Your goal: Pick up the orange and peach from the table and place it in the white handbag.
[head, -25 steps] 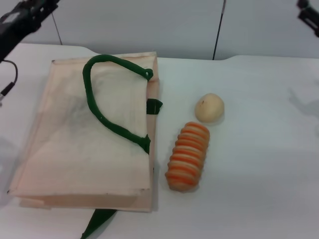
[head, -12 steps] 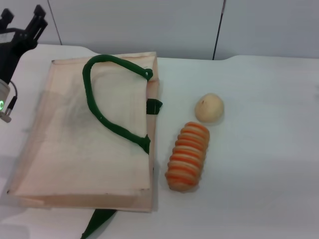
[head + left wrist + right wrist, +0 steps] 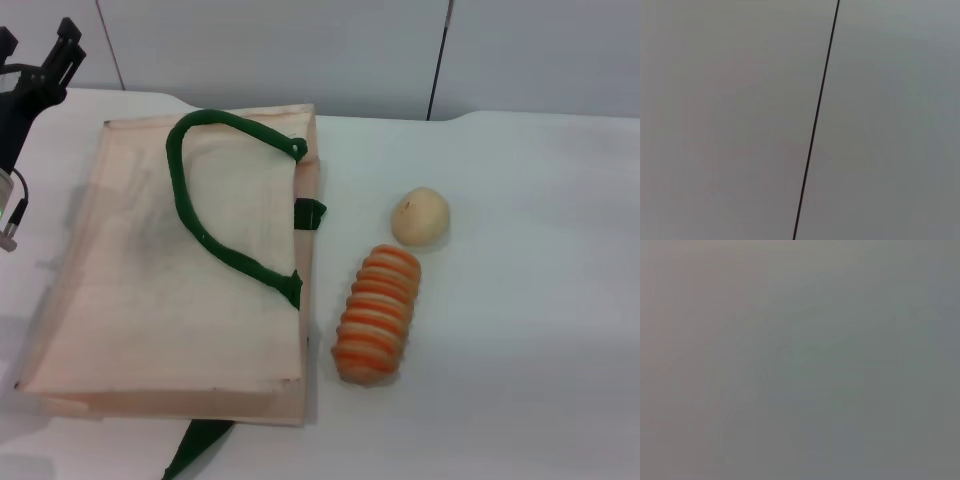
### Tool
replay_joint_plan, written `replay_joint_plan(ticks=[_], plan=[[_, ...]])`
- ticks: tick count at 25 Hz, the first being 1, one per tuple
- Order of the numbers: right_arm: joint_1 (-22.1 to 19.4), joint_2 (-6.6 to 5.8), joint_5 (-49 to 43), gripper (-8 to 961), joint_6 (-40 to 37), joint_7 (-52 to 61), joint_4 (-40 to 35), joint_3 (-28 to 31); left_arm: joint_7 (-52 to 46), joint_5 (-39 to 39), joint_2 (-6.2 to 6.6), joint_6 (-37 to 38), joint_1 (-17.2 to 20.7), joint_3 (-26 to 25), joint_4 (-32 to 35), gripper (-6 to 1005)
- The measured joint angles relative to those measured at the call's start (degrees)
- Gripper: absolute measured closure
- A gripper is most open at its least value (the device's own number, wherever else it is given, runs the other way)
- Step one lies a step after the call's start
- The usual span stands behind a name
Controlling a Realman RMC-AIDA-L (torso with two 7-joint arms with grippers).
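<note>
Head view gives you one white handbag (image 3: 170,300), one pale beige ball (image 3: 420,217) and one striped oblong piece (image 3: 377,313) on the white table (image 3: 520,300); you will find neither the orange nor the peach in any view. Your handbag is a flat cream cloth tote lying at the left of the table, its fabric soft and faintly creased, with two dark green strap handles: one (image 3: 215,200) looping in an arch across its top face, the other (image 3: 195,448) poking out from under its near edge. Just right of the bag lies the oblong piece, ribbed in orange and cream bands with rounded ends, and just beyond its far end sits the beige ball, smooth, potato-like, with a small dimple. Your left tool (image 3: 38,62) is raised at the far left corner, clear of the bag, dark prongs spread apart and grasping nothing. Your right tool is out of sight. Left wrist view shows you only a plain grey wall (image 3: 730,120) crossed by one thin dark seam (image 3: 816,120); right wrist view shows you flat grey only.
</note>
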Motion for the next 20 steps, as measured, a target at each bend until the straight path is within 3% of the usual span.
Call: replay_joint_plan(ticks=[20], plan=[[-0.8, -0.09, 0.2, 60, -0.2, 0.6, 0.9, 0.0, 0.0, -0.1, -0.09, -1.8, 0.5, -0.1, 0.2, 115]])
